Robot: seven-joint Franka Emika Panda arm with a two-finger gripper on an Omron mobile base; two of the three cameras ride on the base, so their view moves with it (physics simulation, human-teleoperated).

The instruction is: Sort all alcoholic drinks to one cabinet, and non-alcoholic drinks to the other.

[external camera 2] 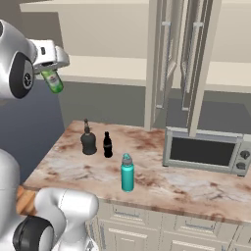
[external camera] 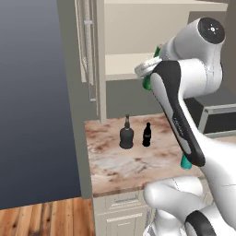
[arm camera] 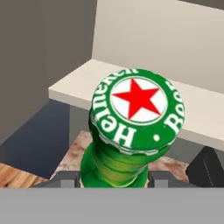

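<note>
**Beer bottle carried up toward the open cabinet**

Our gripper was clamped on the green beer bottle, held high and tilted, just in front of the open cabinet's shelf. Well below that shelf, on the marble counter, stood the squat black bottle with the cola bottle just beside it; the teal bottle stood nearer the counter's front edge, and the microwave to the right. We judged the carry nearly done: we should level the bottle upright, clear the shelf's lip, and set its base fully down before releasing.
</note>
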